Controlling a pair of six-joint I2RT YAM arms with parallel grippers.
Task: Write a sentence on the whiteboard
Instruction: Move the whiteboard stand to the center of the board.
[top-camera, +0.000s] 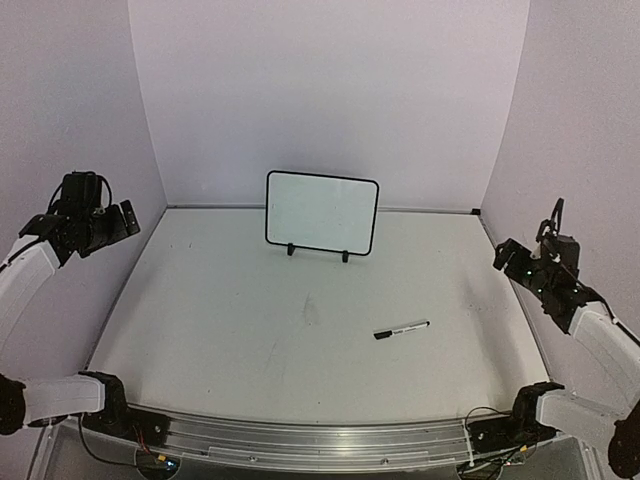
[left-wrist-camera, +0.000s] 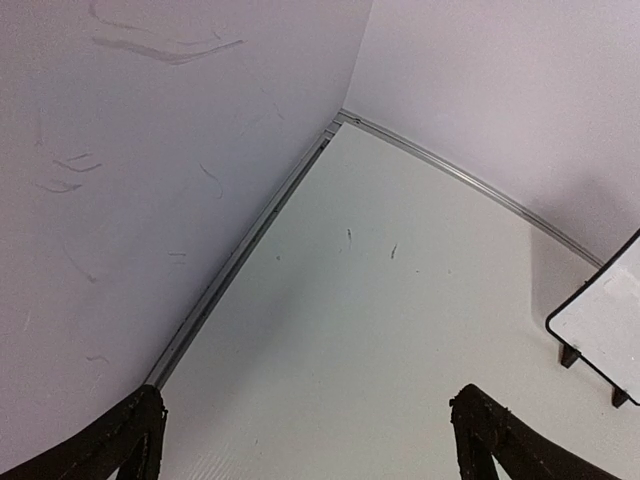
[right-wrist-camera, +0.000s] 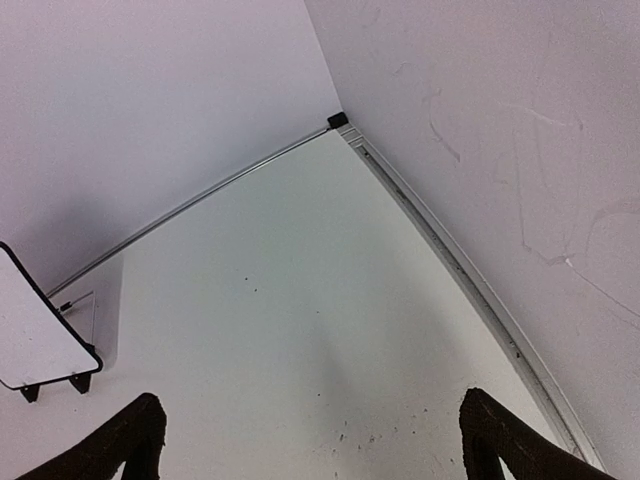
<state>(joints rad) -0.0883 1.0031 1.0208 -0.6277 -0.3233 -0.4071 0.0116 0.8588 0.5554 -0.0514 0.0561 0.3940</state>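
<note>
The left tool (top-camera: 122, 222) and the right tool (top-camera: 508, 256) both gape wide with nothing in them, held above the bench (top-camera: 220, 330) well out to either side of the whiteboard (top-camera: 321, 213). The whiteboard stands upright on its feet at the far side of the bench, its face blank, and a marker (top-camera: 402, 329) lies flat in front of it, slightly to its right, apart from both tools. I judge nothing done yet: the marker must be picked up and the whole sentence written.
</note>
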